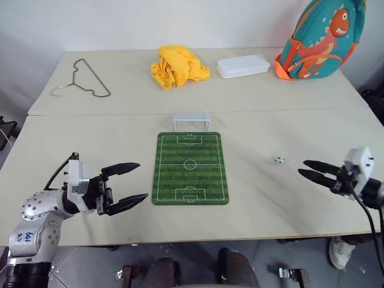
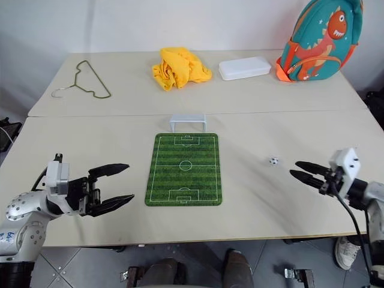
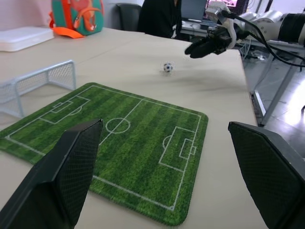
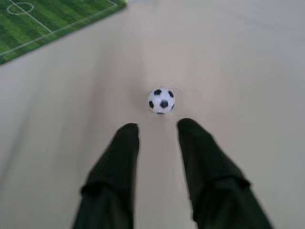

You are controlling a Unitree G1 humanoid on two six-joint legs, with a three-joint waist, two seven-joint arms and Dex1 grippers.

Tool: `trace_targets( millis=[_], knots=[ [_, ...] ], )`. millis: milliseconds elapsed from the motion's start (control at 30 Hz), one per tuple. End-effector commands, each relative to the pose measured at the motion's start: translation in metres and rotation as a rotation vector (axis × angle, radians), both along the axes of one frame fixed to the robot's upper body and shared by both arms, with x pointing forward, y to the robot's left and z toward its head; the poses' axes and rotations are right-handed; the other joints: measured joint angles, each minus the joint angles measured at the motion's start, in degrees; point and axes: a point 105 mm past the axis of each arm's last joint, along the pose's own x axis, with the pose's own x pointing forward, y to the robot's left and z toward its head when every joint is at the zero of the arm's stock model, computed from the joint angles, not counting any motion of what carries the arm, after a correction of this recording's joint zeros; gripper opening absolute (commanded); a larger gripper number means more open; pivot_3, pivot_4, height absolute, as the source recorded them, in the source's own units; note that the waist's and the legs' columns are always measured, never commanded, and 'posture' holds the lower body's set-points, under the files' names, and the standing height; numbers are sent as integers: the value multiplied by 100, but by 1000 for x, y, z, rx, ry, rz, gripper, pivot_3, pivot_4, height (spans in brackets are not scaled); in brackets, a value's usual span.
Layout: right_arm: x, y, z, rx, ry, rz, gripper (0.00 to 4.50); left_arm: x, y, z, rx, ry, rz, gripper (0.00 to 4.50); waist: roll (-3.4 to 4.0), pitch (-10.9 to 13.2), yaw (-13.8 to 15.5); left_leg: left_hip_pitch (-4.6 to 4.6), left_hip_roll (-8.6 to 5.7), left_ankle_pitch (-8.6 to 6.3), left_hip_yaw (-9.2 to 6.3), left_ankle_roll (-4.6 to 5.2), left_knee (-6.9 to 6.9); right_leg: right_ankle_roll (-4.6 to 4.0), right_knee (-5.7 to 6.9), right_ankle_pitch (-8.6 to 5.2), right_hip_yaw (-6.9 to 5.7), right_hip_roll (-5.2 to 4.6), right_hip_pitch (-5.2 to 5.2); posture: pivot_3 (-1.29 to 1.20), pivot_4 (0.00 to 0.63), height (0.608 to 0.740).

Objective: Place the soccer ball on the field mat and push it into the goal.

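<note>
**Lining up on ball, not gripped yet**

Going left to right: left gripper [image 1: 133,183] idle beside field mat [image 1: 190,168], fingers spread wide, nothing between them. Mat flat on table [image 1: 108,138], long axis running away from robot toward goal [image 1: 192,121], which stands at far short edge, mouth facing the pitch. Soccer ball [image 1: 279,159] resting on bare table right of mat, well apart from it. Right gripper [image 1: 311,170] just short of ball, fingers parted to a narrow gap, empty, aimed at it. Round, so no long axis or heading. Probably light, hard, slick, quick to roll off. Best pinched across widest part, gently, centred between fingers [image 4: 119,157].
</note>
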Motion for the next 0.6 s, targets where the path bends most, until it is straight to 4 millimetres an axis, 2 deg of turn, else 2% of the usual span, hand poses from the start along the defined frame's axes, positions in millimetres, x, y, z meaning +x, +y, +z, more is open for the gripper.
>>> trace_targets(
  millis=[33, 100, 300, 433, 533, 600],
  knots=[
    [22, 23, 7, 0, -34, -19, 2875, -3, -3, 8, -1, -43, -3, 4500, 1, 0, -12, 1, 1, 0, 0, -1, 0, 0, 2, 0, 0, 0, -1, 0, 150, 740],
    [37, 38, 8, -23, -64, -31, 3480, -3, -3, 9, -2, -42, -3, 4500, 1, 0, -15, 0, 1, 1, 0, -2, -1, -1, 3, 0, 0, 0, -4, 0, 150, 740],
    [71, 78, 6, -14, -66, -38, 3480, -2, -5, 10, -10, -36, -9, 4500, 3, 1, -14, -7, 0, 1, -1, -2, -1, -1, 3, 0, -2, 0, -8, 0, 150, 740],
    [83, 104, 3, 0, -64, -18, 3480, -2, -7, 10, -18, -37, -12, 4500, 3, 1, -14, -8, 0, 1, -6, -2, -3, -2, 4, -1, -8, 1, -9, 0, 150, 740],
    [91, 121, -2, 11, -43, -12, 2943, -1, -6, 10, -20, -39, -6, 4500, 3, 2, -49, -10, -1, 1, -5, -2, -3, -2, 3, -1, -9, 1, -10, 0, 150, 740],
    [94, 126, -3, 27, -35, -5, 2205, 0, -6, 11, -21, -44, 2, 4500, 4, 2, -73, -10, -1, 1, -6, -2, -4, -2, 3, -1, -10, 1, -10, 0, 150, 740]
  ],
)
